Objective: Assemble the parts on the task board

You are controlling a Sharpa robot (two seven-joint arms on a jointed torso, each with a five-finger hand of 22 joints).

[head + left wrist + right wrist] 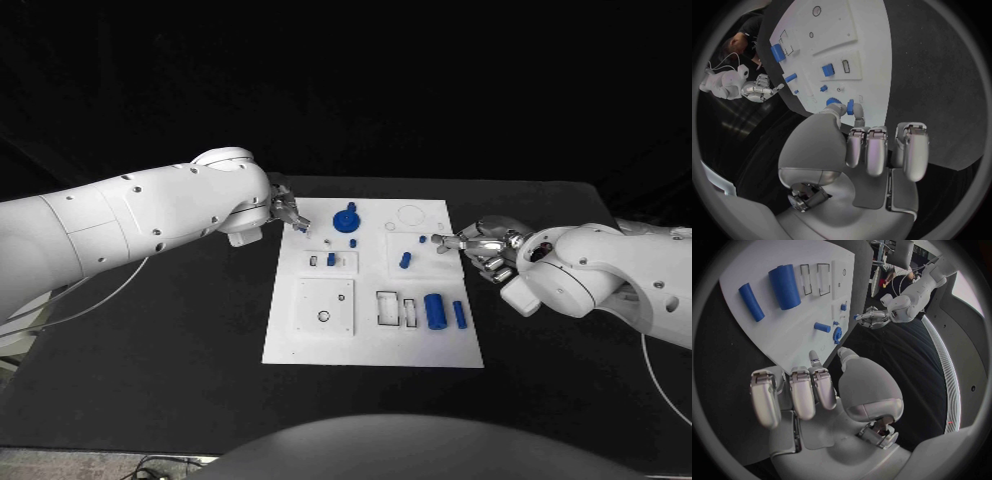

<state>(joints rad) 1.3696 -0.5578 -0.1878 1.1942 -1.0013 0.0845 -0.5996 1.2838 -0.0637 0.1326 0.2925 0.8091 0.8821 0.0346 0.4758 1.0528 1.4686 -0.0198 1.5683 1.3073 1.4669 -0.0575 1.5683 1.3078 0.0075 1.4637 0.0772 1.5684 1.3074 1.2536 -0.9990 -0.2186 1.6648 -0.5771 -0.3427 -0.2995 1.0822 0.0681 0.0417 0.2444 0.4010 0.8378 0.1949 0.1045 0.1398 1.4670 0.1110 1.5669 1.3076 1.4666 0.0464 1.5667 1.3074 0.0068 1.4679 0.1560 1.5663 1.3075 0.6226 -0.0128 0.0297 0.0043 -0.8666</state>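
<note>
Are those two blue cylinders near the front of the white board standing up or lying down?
Lying down. Both the thick cylinder and thin cylinder rest on their sides on the task board.

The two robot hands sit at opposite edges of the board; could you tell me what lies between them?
In the head view, between the left robot hand and the right robot hand lies the task board's far part, with a blue round part and smaller blue pieces.

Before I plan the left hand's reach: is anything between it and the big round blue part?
Nothing visible. The left hand sits at the board's far left corner, bare white board between it and the round blue part.
</note>
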